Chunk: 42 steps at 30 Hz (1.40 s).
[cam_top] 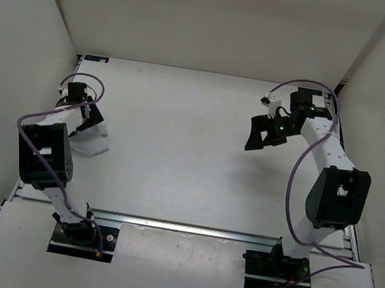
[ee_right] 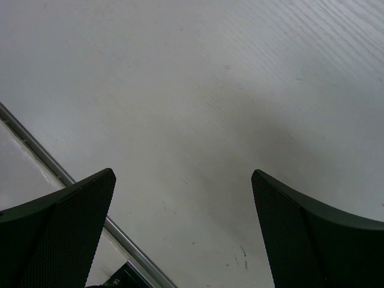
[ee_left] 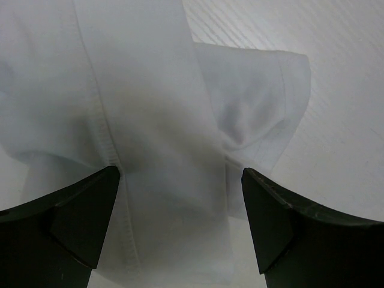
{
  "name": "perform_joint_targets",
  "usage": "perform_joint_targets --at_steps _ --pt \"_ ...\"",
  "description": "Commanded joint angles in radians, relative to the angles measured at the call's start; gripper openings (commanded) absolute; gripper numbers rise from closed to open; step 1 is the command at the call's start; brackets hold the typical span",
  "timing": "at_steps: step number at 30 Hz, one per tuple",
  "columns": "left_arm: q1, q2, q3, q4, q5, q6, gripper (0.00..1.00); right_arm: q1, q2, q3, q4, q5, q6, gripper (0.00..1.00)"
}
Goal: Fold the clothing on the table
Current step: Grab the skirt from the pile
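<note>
jaws of my left gripper (ee_left: pixel 180 180) stand wide apart, straddling the clothing (ee_left: pixel 150 90) and gripping nothing. the right gripper (ee_right: pixel 183 180) hangs just as wide over bare worktop (ee_right: pixel 198 72), well apart from the cloth. the white garment lies bunched at the left side of the worktop, right under the left arm. a stitched seam (ee_left: pixel 108 138) runs between the left jaws. i'd come down low and pinch the edge near that seam, not the whole bunch. i'd close gently so the thin fabric doesn't slip, and bring the right arm across for the opposite edge.

Robot lab cell: white walls (cam_top: pixel 19 34), aluminium-railed table (cam_top: pixel 176 156), bolted left arm (cam_top: pixel 43 152), right arm (cam_top: pixel 336 194).
</note>
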<state>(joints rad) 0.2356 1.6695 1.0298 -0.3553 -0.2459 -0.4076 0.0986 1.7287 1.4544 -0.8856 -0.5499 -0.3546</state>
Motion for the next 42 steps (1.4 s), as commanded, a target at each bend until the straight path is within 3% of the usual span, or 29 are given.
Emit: perform_joint_targets --at_steps 1,4,6,8,15,19,20,21,22,24,25,27,28,30,37,40,41,42 --pt "-0.028 0.019 0.018 0.047 0.045 -0.017 0.39 0.041 -0.02 0.01 0.01 0.059 -0.026 1.0" --pt "-0.062 0.058 0.015 0.039 0.054 -0.007 0.38 0.017 0.005 0.038 0.002 0.045 -0.023 0.99" --pt "-0.093 0.078 0.026 0.023 0.057 0.006 0.25 -0.006 0.02 0.044 0.0 0.045 -0.024 0.99" --pt "-0.108 0.096 0.029 0.004 0.062 0.012 0.0 -0.028 0.022 0.063 -0.003 0.041 -0.02 0.99" --pt "-0.169 0.012 0.009 -0.01 0.005 -0.013 0.0 -0.042 0.026 0.034 0.017 0.03 -0.007 0.99" --pt "-0.217 -0.092 -0.052 0.024 0.031 0.082 0.0 -0.033 0.029 0.011 0.027 0.028 -0.003 0.99" --pt "-0.21 -0.112 -0.068 0.029 0.063 0.095 0.08 -0.03 0.019 0.009 0.031 0.024 -0.006 0.99" --pt "-0.2 -0.138 -0.077 0.039 0.068 0.079 0.25 -0.033 0.019 0.011 0.025 0.019 -0.001 0.99" --pt "-0.182 -0.158 -0.094 0.035 0.072 0.073 0.31 -0.03 0.019 0.012 0.017 0.022 -0.001 0.99" --pt "-0.159 -0.186 -0.109 0.026 0.089 0.063 0.33 -0.039 0.015 0.011 0.02 0.004 -0.004 0.99" --pt "-0.148 -0.2 -0.119 0.013 0.083 0.061 0.39 -0.042 0.012 0.008 0.023 -0.007 -0.001 1.0" --pt "-0.142 -0.229 -0.111 -0.005 0.05 0.064 0.4 -0.045 0.006 0.001 0.022 -0.008 0.002 0.99" --pt "-0.136 -0.253 -0.109 -0.014 0.045 0.066 0.33 -0.048 0.006 0.0 0.022 -0.008 -0.003 0.99" --pt "-0.124 -0.306 -0.111 -0.014 -0.013 0.053 0.0 -0.053 -0.003 -0.018 0.03 -0.007 0.003 0.99" --pt "-0.048 -0.382 -0.088 -0.076 -0.066 0.058 0.0 -0.057 -0.004 -0.035 0.03 -0.021 0.008 1.0" --pt "0.007 -0.425 -0.082 -0.073 0.0 0.065 0.0 -0.057 -0.006 -0.028 0.024 -0.022 0.013 0.99" --pt "0.014 -0.445 -0.08 -0.074 0.038 0.067 0.02 -0.056 -0.006 -0.029 0.034 -0.018 0.013 0.99" --pt "0.027 -0.459 -0.082 -0.068 0.046 0.069 0.22 -0.053 -0.006 -0.028 0.03 -0.025 0.013 0.99"
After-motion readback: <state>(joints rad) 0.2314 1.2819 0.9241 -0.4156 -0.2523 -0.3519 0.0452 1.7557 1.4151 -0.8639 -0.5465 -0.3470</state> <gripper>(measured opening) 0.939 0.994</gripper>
